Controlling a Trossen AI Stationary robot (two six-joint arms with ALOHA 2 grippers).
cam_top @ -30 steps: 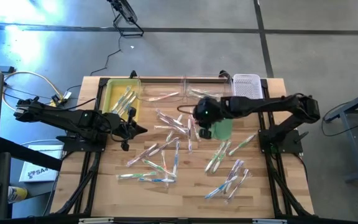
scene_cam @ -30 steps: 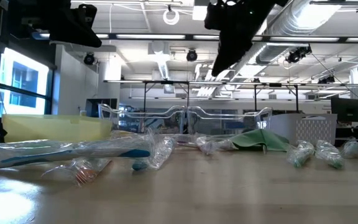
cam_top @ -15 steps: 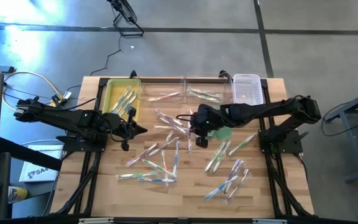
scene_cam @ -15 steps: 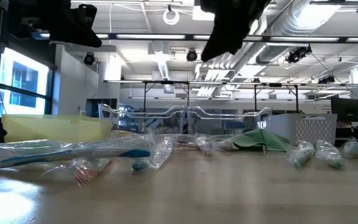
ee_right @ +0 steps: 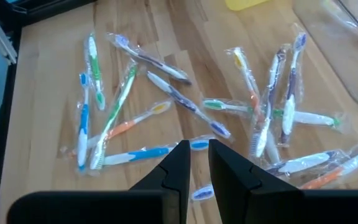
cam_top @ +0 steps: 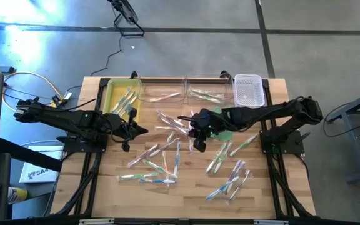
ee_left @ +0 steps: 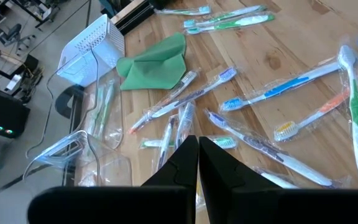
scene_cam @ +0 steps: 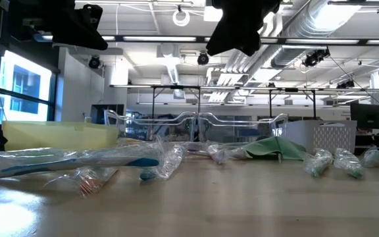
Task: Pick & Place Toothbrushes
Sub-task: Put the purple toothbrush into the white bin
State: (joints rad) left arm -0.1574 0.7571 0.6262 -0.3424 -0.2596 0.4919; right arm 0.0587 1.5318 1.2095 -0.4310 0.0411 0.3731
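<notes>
The right pincer hangs above the middle of the counter, over the thick scatter of wrapped toothbrushes. Its two fingers stand a narrow slit apart with nothing between them, so it carries no brush. The step in hand looks like the reach for a pick — the arm is over the pile and has not yet touched anything.

The toothbrushes lie loose across the wood in three rough groups: a crossed heap under the right pincer, a fan of them nearer the front left, and a smaller cluster at the front right. A few already sit in the yellow tray and in the clear trays along the far edge, with a white basket beside them. A green cloth lies just beside the right pincer, partly under the arm.

The left pincer waits at the left of the counter, near the yellow tray, its fingers pressed together on nothing.

Next, I judge, the right pincer must spread wider, single out one brush that lies clear of its neighbours, and come down across its handle — the glossy wrappers overlap, so a careless pinch could lift two or slip off.
</notes>
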